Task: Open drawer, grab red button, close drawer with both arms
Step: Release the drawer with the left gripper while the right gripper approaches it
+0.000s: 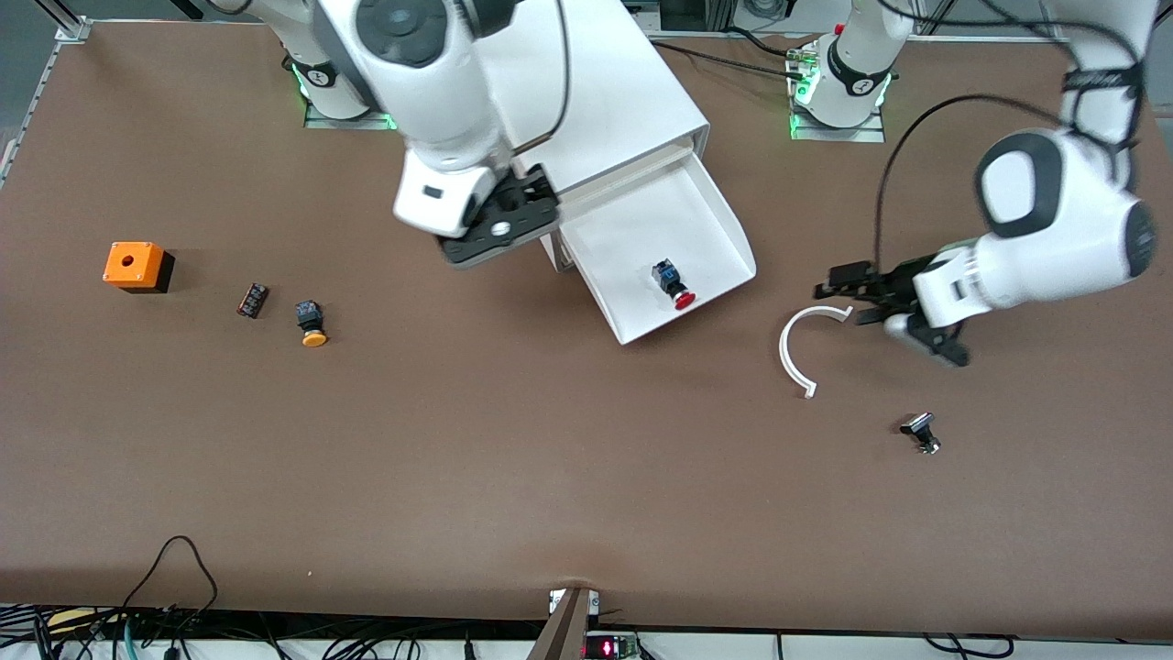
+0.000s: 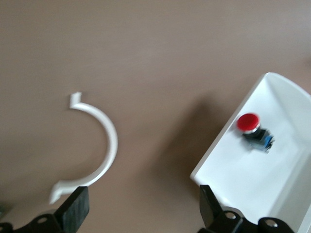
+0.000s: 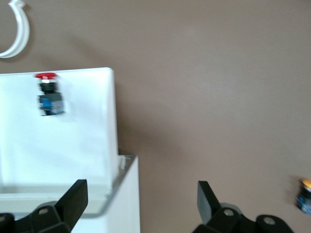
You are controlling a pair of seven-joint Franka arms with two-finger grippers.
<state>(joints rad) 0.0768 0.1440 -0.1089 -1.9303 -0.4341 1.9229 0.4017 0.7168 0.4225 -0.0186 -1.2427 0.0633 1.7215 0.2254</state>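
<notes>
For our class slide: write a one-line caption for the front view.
Drawer pulled open with the red button inside; both grippers open.

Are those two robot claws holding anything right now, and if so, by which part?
Nothing is held. The left gripper hangs open over the white curved piece; the right gripper is open above the cabinet. The button lies untouched in the drawer.

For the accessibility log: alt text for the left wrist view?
A small red-capped push button lies in an open white plastic drawer; a curved white plastic strip rests beside it on the brown table, below the left gripper's open fingers.
</notes>
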